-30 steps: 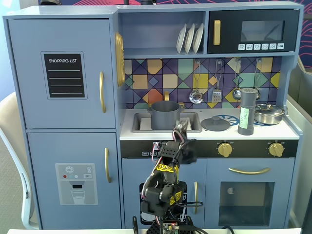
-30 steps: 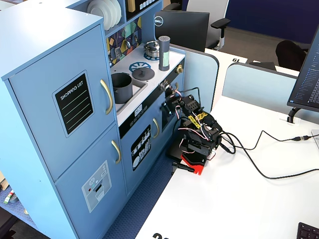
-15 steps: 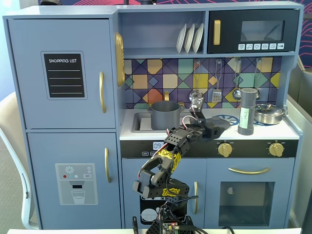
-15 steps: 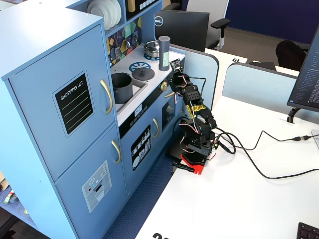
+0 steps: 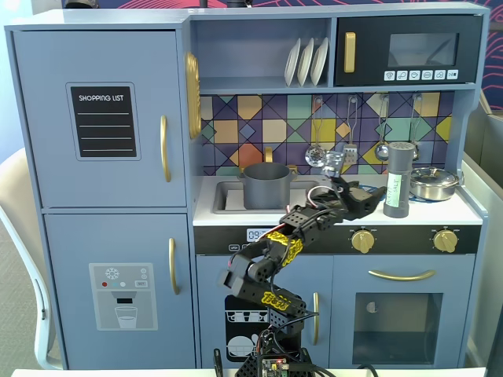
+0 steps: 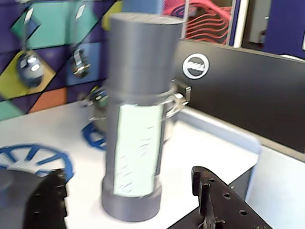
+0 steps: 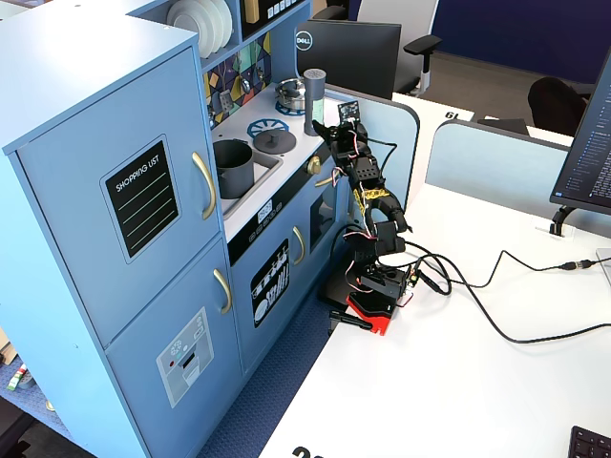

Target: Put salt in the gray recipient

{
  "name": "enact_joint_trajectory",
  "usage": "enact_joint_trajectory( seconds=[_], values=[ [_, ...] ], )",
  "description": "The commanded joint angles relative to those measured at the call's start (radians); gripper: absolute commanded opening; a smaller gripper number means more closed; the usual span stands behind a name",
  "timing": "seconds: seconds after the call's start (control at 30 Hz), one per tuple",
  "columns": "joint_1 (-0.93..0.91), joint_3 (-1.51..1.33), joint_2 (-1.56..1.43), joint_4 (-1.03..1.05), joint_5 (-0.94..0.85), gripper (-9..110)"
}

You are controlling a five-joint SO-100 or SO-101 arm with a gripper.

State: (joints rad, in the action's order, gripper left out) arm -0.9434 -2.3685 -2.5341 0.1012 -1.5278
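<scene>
The gripper (image 5: 376,194) is extended over the counter (image 5: 464,210) of the toy kitchen, jaws spread, holding nothing. In the wrist view both dark fingers (image 6: 45,202) sit low in the frame, one on each side of the salt (image 6: 138,124), without contact.

The salt (image 5: 398,179) stands upright on the counter directly ahead of the gripper, just beyond the fingertips. Its pale green label faces the wrist camera; the print on it is too blurred to read.

The gray recipient (image 5: 266,184) stands in the sink, behind the gripper and to its left in a fixed view. The flat gray lid (image 7: 273,141) lies on the counter between recipient and gripper. A shiny steel pan (image 5: 433,182) sits just past the salt.

Legible text: "SHOPPING LIST" on the black panel (image 5: 104,121) of the upper left door; the "DELL" logo (image 6: 196,66) on the black monitor behind the salt in the wrist view.
</scene>
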Motion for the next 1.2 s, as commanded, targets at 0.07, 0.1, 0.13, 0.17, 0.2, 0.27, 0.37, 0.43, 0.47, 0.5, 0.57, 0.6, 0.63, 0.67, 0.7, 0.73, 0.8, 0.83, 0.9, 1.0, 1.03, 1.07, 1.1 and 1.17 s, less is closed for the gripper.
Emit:
enact_joint_trajectory(
  seconds=[0.07, 0.1, 0.13, 0.17, 0.2, 0.27, 0.37, 0.43, 0.47, 0.5, 0.57, 0.6, 0.63, 0.67, 0.7, 0.73, 0.8, 0.83, 0.9, 1.0, 1.03, 1.07, 1.1, 1.17],
  values=[
    [-0.034, 0.158, 0.118, -0.046, 0.037, 45],
    [-0.034, 0.181, 0.144, -0.046, 0.041, 46],
    [-0.034, 0.207, 0.173, -0.048, 0.043, 47],
    [-0.031, 0.230, 0.201, -0.052, 0.044, 48],
    [-0.028, 0.247, 0.224, -0.063, 0.046, 49],
    [-0.021, 0.268, 0.265, -0.078, 0.035, 49],
    [-0.009, 0.282, 0.324, -0.140, 0.025, 51],
    [-0.005, 0.291, 0.368, -0.184, 0.020, 50],
    [-0.002, 0.298, 0.394, -0.209, 0.018, 51],
    [0.002, 0.310, 0.419, -0.224, 0.015, 51],
    [0.006, 0.350, 0.474, -0.227, 0.008, 50],
    [0.009, 0.370, 0.499, -0.227, 0.005, 50],
    [0.014, 0.390, 0.522, -0.227, 0.003, 50],
    [0.018, 0.410, 0.543, -0.227, 0.003, 50],
    [0.021, 0.431, 0.565, -0.229, 0.002, 50],
    [0.025, 0.451, 0.588, -0.233, 0.000, 50],
    [0.029, 0.488, 0.629, -0.241, 0.000, 50],
    [0.029, 0.502, 0.647, -0.244, -0.006, 50],
    [0.029, 0.523, 0.675, -0.247, -0.011, 50],
    [0.029, 0.571, 0.718, -0.247, -0.012, 50],
    [0.029, 0.588, 0.733, -0.245, -0.011, 50],
    [0.029, 0.607, 0.750, -0.242, -0.011, 50],
    [0.031, 0.629, 0.767, -0.241, -0.011, 50],
    [0.035, 0.673, 0.805, -0.241, -0.011, 50]
  ],
)
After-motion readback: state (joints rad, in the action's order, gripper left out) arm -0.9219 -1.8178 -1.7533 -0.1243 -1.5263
